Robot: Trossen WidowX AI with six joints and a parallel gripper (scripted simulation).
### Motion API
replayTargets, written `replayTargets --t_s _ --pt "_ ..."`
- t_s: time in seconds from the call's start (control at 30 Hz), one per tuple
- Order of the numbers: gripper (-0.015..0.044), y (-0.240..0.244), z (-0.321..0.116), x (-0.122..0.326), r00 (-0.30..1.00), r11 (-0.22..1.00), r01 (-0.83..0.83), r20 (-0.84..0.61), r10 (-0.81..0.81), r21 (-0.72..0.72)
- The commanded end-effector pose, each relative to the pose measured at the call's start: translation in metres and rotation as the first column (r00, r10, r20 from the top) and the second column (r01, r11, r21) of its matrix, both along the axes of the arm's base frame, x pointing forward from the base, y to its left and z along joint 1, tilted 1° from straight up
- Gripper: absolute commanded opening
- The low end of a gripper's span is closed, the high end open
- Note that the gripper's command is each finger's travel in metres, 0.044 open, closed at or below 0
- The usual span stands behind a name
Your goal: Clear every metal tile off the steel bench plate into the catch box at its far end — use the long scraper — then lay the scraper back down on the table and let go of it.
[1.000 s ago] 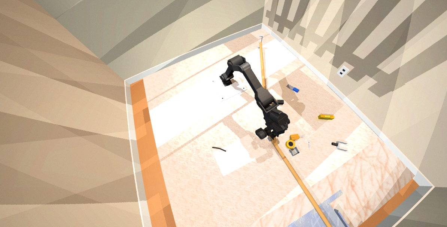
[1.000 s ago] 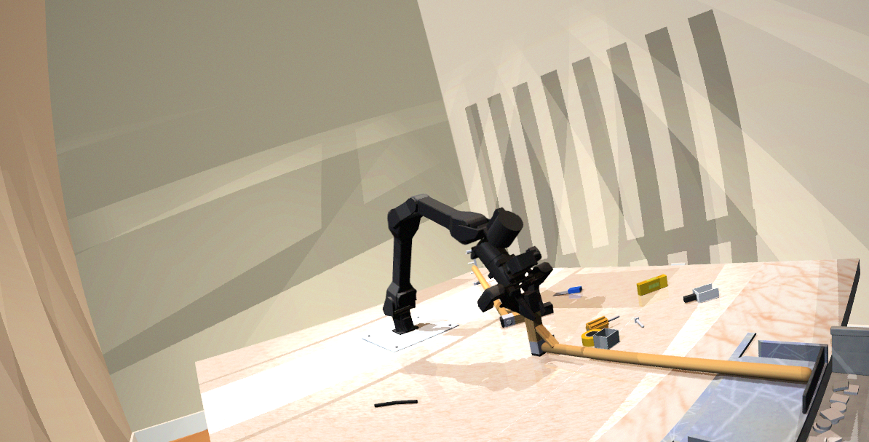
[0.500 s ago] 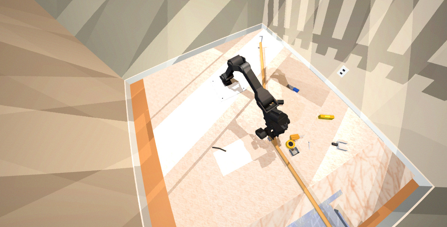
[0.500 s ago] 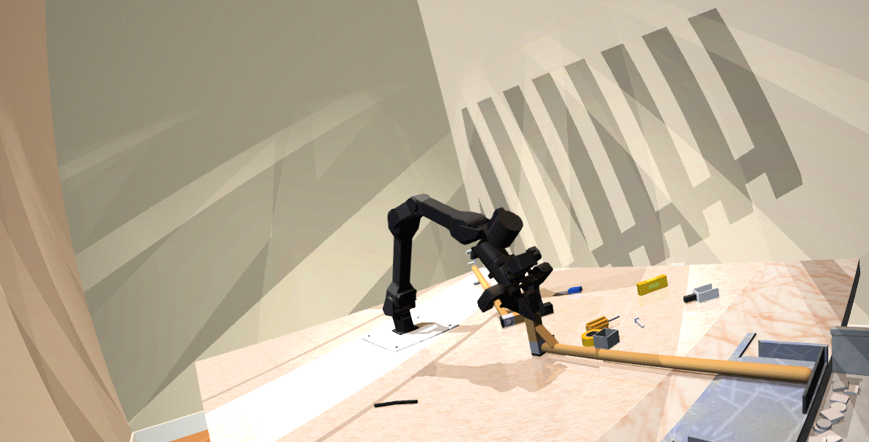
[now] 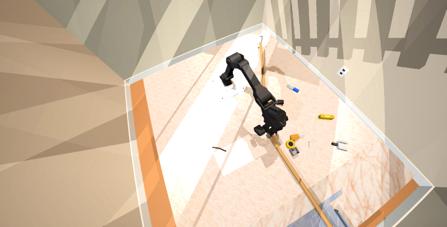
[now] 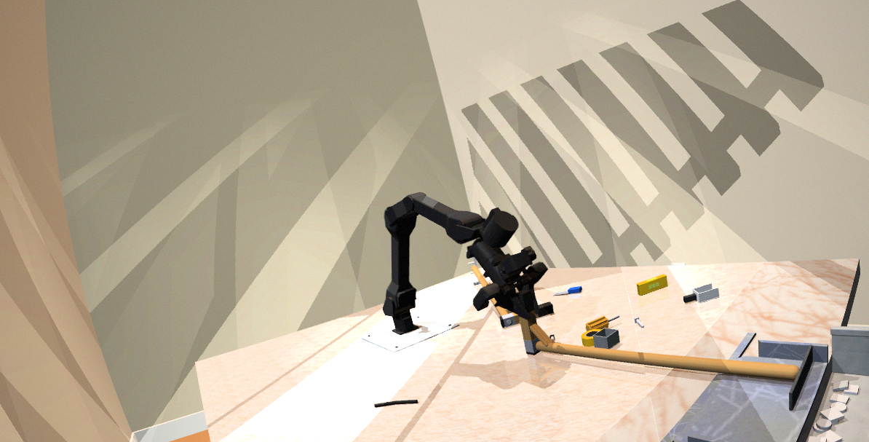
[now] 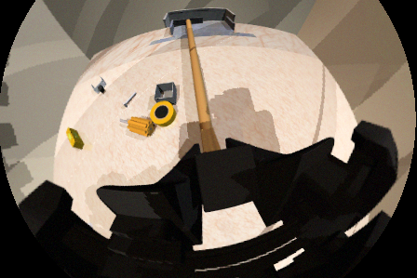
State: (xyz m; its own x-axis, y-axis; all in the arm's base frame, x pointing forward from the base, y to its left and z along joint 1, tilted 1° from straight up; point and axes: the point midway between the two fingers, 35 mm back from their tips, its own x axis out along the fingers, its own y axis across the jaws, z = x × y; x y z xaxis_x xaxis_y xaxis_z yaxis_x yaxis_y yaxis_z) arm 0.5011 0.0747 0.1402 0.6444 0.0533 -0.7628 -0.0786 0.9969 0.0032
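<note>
Tiles (image 6: 832, 416) lie in the catch box (image 6: 850, 350), so the sweep looks nearly done, while the gripper (image 5: 272, 134) (image 6: 528, 316) (image 7: 212, 144) grips the long scraper (image 5: 298, 178) (image 6: 669, 360) (image 7: 199, 91), blade at the bench plate's (image 5: 304, 220) (image 6: 723, 405) (image 7: 211, 28) far end, leaving lay-down and release.

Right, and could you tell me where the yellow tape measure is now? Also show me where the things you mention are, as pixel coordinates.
In the wrist view, the round yellow tape measure (image 5: 290, 144) (image 6: 588, 337) (image 7: 162, 113) lies left of the wooden scraper handle (image 5: 299, 180) (image 6: 656, 358) (image 7: 197, 82), between the orange-handled tool (image 5: 294, 137) (image 6: 596, 323) (image 7: 141, 125) and the open grey box (image 5: 294, 151) (image 6: 606, 338) (image 7: 166, 93).
</note>
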Motion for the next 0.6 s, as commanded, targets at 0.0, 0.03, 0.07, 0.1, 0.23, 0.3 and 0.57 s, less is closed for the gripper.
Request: replayTargets --t_s 0.0,0.03,0.07,0.1,0.23,0.3,0.57 --pt "0.0 0.0 0.009 -0.005 1.0 1.0 0.003 0.017 -0.003 0.004" --pt "0.0 0.0 0.009 -0.007 1.0 1.0 0.003 0.017 -0.003 0.004" --pt "0.0 0.0 0.009 -0.008 1.0 1.0 0.003 0.017 -0.003 0.004" --pt "0.0 0.0 0.01 -0.009 1.0 1.0 0.003 0.017 -0.003 0.004" --pt "0.0 0.0 0.011 -0.015 1.0 1.0 0.003 0.017 -0.003 0.004" --pt "0.0 0.0 0.012 -0.018 1.0 1.0 0.002 0.017 -0.003 0.005" --pt "0.0 0.0 0.013 -0.03 1.0 1.0 0.002 0.018 -0.002 0.005"
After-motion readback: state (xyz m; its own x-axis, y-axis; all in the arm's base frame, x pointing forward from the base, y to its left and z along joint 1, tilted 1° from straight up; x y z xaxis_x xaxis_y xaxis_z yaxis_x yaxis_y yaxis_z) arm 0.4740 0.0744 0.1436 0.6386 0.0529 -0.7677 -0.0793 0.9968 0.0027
